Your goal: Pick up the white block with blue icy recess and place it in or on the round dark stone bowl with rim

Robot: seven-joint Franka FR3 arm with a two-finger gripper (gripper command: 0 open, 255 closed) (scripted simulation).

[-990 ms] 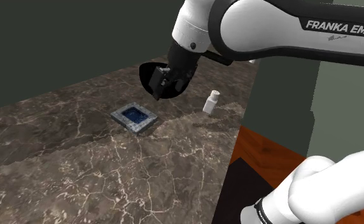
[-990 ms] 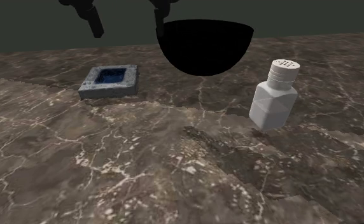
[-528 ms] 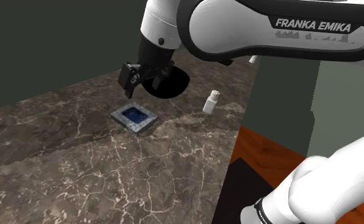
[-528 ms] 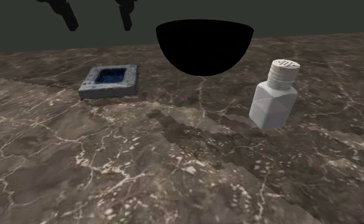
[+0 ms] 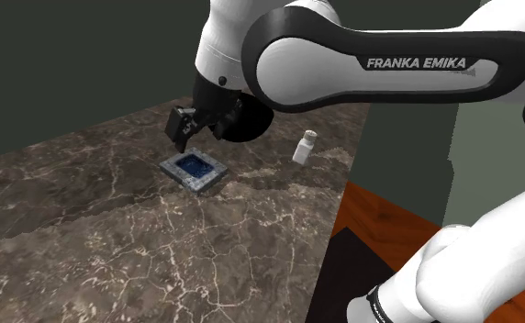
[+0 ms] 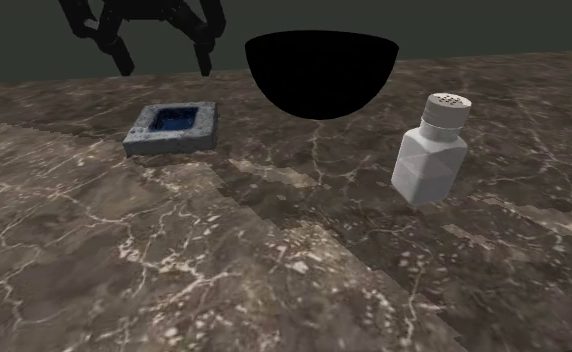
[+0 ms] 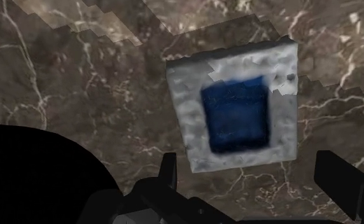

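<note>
Your all-black two-finger gripper (image 5: 188, 129) hangs with its jaws wide apart and nothing between them. It sits in the upper middle of the shoulder view, just above the square pale-grey block with the deep blue recess (image 5: 194, 170). The block lies flat on the brown veined marble counter (image 5: 105, 243), a little left of that frame's centre.

In the second exterior view the block (image 6: 172, 128) is at the left of the middle. The gripper (image 6: 164, 58) hangs above it at the top edge, not touching it. The round black bowl (image 6: 321, 75) stands just to the block's right. A white faceted shaker with a perforated cap (image 6: 431, 150) stands well apart from it, at the right of the frame.

What matters most shows in the wrist view. The block (image 7: 235, 108) lies ahead of the gripper (image 7: 254, 184), inside the span of the two fingers but not centred in it. Its edge on the bowl's (image 7: 34, 178) side lines up almost with the finger (image 7: 168, 173) nearest the bowl, while the other finger has counter showing between it and the block.

The block is close to square, so I see no long axis to favour. Its sides look turned slightly against the line of the fingers.

You probably need a small shift toward the bowl before descending. Otherwise the bowl-side finger may land on the block's rim.
</note>
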